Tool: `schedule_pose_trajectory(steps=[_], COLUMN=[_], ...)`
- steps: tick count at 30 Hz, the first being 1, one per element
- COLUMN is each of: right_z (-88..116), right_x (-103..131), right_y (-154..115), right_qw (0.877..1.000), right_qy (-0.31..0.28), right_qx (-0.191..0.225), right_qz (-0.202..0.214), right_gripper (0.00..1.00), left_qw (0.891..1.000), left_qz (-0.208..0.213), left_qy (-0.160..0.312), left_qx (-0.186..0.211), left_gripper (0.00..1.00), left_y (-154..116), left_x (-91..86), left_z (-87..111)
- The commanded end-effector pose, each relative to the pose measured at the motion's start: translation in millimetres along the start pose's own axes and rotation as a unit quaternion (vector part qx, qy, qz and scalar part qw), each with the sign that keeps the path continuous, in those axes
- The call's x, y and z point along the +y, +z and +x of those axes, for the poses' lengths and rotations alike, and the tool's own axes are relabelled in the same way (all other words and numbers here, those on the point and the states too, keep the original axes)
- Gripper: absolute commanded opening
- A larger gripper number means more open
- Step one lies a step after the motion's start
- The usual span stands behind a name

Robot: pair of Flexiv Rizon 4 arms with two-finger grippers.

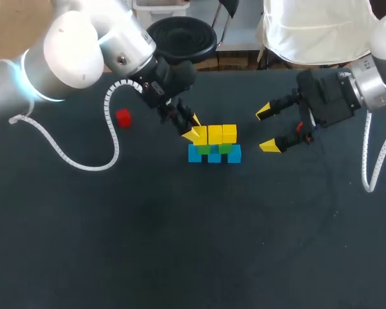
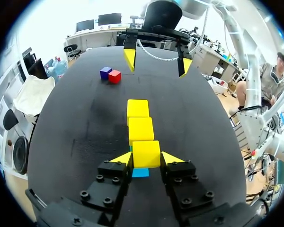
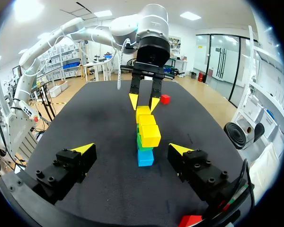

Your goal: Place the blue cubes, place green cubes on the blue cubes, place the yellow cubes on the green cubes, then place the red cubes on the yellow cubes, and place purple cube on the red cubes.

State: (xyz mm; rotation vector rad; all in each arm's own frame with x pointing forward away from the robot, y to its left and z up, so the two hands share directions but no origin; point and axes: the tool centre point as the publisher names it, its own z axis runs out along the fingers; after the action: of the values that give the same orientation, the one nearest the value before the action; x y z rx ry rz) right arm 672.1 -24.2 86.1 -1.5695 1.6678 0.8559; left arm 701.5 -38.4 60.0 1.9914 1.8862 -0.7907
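Your blue cubes [image 1: 213, 154], green cubes [image 1: 209, 149] and yellow cubes [image 1: 222, 134] sit stacked toward the tabletop's [image 1: 180, 244] far edge. The left end effector [image 2: 146, 159] pinches the end yellow cube [image 2: 146, 152], and the right end effector [image 1: 266, 129] is spread. The red cubes [image 1: 123, 117] and the purple cube [image 2: 105, 72] are still yours to place.

Cube stack [image 1: 214, 145] central, 1 cube [image 1: 123, 116] to its left

The white and silver left arm [image 1: 71, 48] comes in from the rear left corner, its black wrist angled down toward the table's middle. The black, yellow-tipped left gripper [image 2: 146, 159] presses both sides of a yellow cube [image 2: 146, 150]. The right arm [image 1: 379, 84] reaches in low from the right, and the right gripper [image 1: 267, 129] slants down with its fingers spread wide, holding nothing.
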Motion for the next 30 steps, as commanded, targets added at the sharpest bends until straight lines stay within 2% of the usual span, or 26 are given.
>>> schedule_pose_trajectory(steps=[1, 23, 24, 26, 30], right_z=[0.4, 0.4, 0.4, 0.4, 0.4], right_x=[0.1, 0.1, 0.1, 0.1, 0.1], right_y=[-0.4, -0.4, -0.4, -0.4, -0.4], right_qw=[1.0, 1.0, 1.0, 1.0, 1.0], right_qy=[0.0, 0.0, 0.0, 0.0, 0.0], right_qx=[-0.001, -0.001, -0.001, -0.001, -0.001], right_qz=[0.0, 0.0, 0.0, 0.0, 0.0], right_gripper=[1.0, 1.0, 1.0, 1.0, 1.0], left_qw=[1.0, 1.0, 1.0, 1.0, 1.0], left_qz=[0.0, -0.001, -0.001, -0.001, -0.001], left_qy=[0.0, -0.002, -0.002, -0.004, -0.008], left_qx=[0.001, 0.005, 0.005, 0.006, 0.004], left_gripper=[0.0, 0.0, 0.02, 0.13, 0.48], left_y=[0.3, 0.9, 1.0, 1.2, 1.8], left_x=[1.5, 4.6, 4.6, 4.6, 5.1], left_z=[-0.8, 0.9, 1.0, 1.0, 0.8])
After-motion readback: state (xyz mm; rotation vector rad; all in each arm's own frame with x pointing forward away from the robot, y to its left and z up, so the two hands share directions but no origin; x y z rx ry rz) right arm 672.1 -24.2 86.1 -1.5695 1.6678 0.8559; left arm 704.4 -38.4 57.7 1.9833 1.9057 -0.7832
